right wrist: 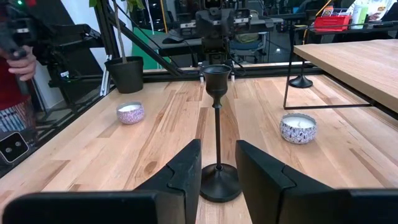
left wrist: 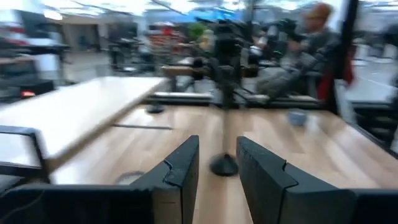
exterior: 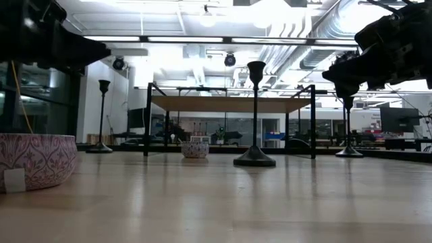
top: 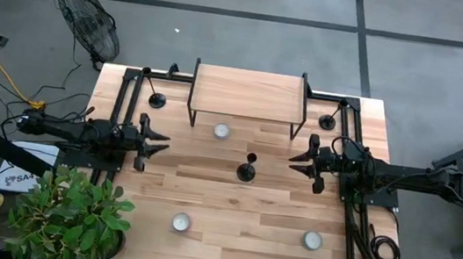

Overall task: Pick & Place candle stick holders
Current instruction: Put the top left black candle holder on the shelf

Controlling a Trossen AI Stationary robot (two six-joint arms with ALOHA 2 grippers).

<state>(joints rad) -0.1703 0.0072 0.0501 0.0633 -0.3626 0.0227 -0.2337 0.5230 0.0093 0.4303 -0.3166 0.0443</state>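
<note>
Open fingers of both grippers, left (top: 157, 143) and right (top: 300, 160), are still short of the middle candlestick (top: 247, 169); move in before closing squarely on its stem.

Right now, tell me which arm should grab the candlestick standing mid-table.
Probably right. The right gripper is open, facing the middle candlestick, and sits nearer to it than the open left gripper. The right wrist view shows the stem centred between its fingers.

candlestick (top: 247, 169) mid-table, between both pincers
</note>
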